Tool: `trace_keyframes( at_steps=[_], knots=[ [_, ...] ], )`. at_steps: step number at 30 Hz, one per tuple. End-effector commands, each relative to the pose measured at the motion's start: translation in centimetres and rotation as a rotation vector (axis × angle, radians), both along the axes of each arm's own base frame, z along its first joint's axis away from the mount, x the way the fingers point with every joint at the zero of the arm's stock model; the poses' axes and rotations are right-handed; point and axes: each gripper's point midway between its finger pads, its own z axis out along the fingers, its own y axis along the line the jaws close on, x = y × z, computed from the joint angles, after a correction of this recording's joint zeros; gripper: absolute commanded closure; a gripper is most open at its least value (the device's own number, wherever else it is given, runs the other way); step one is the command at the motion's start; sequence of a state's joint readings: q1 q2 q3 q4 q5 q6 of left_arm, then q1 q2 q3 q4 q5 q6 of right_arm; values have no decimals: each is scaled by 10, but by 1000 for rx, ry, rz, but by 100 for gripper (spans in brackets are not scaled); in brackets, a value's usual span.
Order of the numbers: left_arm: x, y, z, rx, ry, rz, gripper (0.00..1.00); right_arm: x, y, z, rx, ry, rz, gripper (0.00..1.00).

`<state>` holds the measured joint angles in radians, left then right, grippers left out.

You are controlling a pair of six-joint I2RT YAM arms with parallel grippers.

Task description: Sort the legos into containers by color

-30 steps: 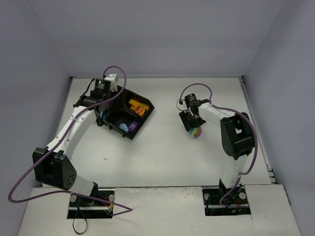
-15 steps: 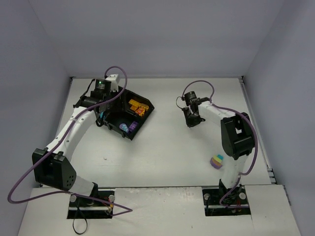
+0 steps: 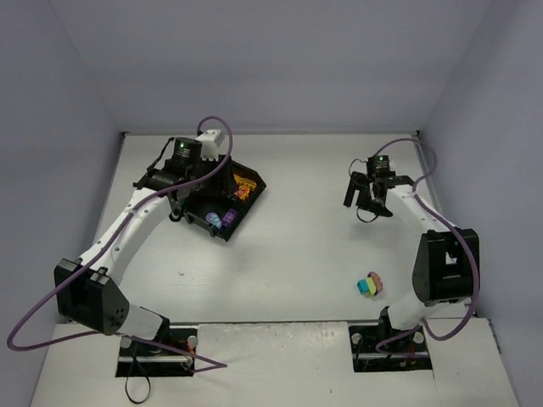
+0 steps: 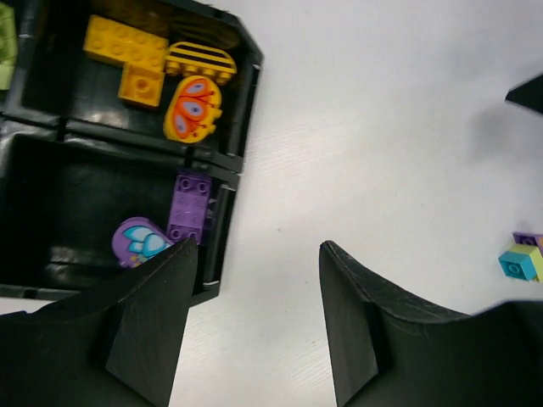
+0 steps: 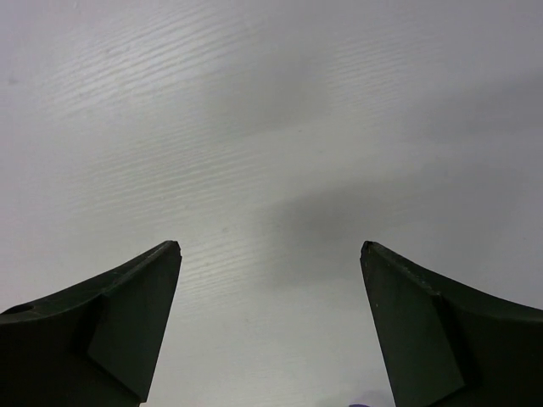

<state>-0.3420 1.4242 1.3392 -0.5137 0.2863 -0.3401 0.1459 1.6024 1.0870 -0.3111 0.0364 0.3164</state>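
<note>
Nearest to me, close by the foot of the right arm, a little clump of loose legos lies on the white counter: a teal one, a lime one and a purple-pink one, touching each other. It sits well back from the right jaws, on their near side. From the left wrist camera the same clump shows far off to the right of the left jaws, well apart from them. Further in, the right jaws hang spread wide over bare counter, with nothing between their dark fingers. On the other side, the left arm reaches over the black tray, and the left jaws are spread as well, holding nothing; only white counter shows in their gap. The tray lies to the left of those jaws, and the left finger covers its near corner in that view. In the compartment just beyond that finger lie a purple brick and a round purple piece with a teal mark. The compartment past it holds orange-yellow bricks, a striped yellow piece and an orange butterfly-print piece, close together. A sliver of lime green shows at the far left edge; I cannot make out more of it.
</note>
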Motion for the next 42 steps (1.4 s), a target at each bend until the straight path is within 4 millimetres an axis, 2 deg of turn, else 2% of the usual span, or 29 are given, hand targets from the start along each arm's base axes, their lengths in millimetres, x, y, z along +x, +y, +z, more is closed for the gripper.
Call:
trace_keyframes(
  at_steps=[1, 2, 4, 5, 6, 7, 8, 9, 10, 12, 13, 15, 16, 17, 18, 19, 20, 21, 22, 23, 25, 26, 27, 28, 32, 35, 42],
  knots=[
    [-11, -35, 35, -60, -135, -148, 47, 15, -10, 39, 110, -148, -147, 16],
    [-15, -41, 32, -46, -148, -180, 47, 16, -17, 44, 115, -163, -171, 16],
    [-24, -65, 38, -51, -200, -256, 47, 17, -15, 56, 171, -187, -180, 14],
    [-28, -73, 37, -48, -209, -283, 47, 16, -22, 64, 189, -206, -202, 12],
    [-35, -92, 38, -65, -225, -334, 47, 16, -19, 69, 229, -214, -197, 10],
    [-39, -102, 39, -79, -234, -366, 47, 15, -20, 77, 261, -232, -214, 8],
    [-45, -114, 39, -97, -234, -398, 47, 14, -34, 80, 280, -243, -254, 7],
    [-46, -128, 38, -113, -253, -429, 47, 13, -37, 84, 301, -250, -264, 7],
    [-59, -148, 38, -124, -263, -486, 46, 11, -38, 91, 327, -267, -265, 7],
    [-66, -172, 42, -147, -293, -532, 46, 9, -51, 95, 341, -283, -306, 7],
    [-78, -192, 33, -151, -279, -579, 46, 6, -53, 101, 353, -298, -304, 7],
    [-83, -220, 25, -176, -285, -616, 46, 3, -64, 106, 364, -311, -331, 7],
    [-97, -237, 21, -189, -284, -661, 46, 1, -65, 111, 380, -322, -326, 5],
    [-101, -248, 17, -196, -290, -677, 46, -1, -67, 111, 388, -320, -328, 4],
    [-117, -291, 7, -237, -337, -754, 46, -5, -75, 121, 402, -347, -329, 0],
    [-128, -309, -3, -241, -353, -793, 46, -7, -77, 125, 399, -356, -333, 0],
    [-127, -312, -16, -226, -333, -795, 46, -7, -77, 125, 397, -356, -331, 0],
    [-131, -322, -15, -232, -349, -815, 46, -9, -77, 129, 393, -368, -329, 0],
    [-145, -334, -19, -241, -351, -848, 46, -10, -77, 130, 392, -370, -333, 0],
    [-150, -345, -30, -242, -348, -869, 46, -12, -78, 129, 387, -371, -339, 0],
    [-159, -361, -29, -267, -364, -890, 46, -15, -78, 130, 382, -377, -342, 0],
    [-169, -371, -43, -265, -345, -912, 46, -16, -79, 130, 376, -379, -344, 0],
    [-172, -378, -42, -282, -355, -908, 46, -17, -77, 128, 379, -374, -345, 0],
    [-181, -385, -55, -276, -339, -922, 46, -18, -77, 127, 376, -373, -346, 0],
    [-192, -396, -72, -272, -331, -919, 46, -17, -73, 120, 370, -349, -332, 0],
    [-196, -401, -75, -269, -342, -911, 46, -17, -69, 118, 375, -342, -323, 0],
    [-195, -411, -110, -216, -304, -904, 46, -18, -67, 123, 383, -353, -315, 0]
  ],
)
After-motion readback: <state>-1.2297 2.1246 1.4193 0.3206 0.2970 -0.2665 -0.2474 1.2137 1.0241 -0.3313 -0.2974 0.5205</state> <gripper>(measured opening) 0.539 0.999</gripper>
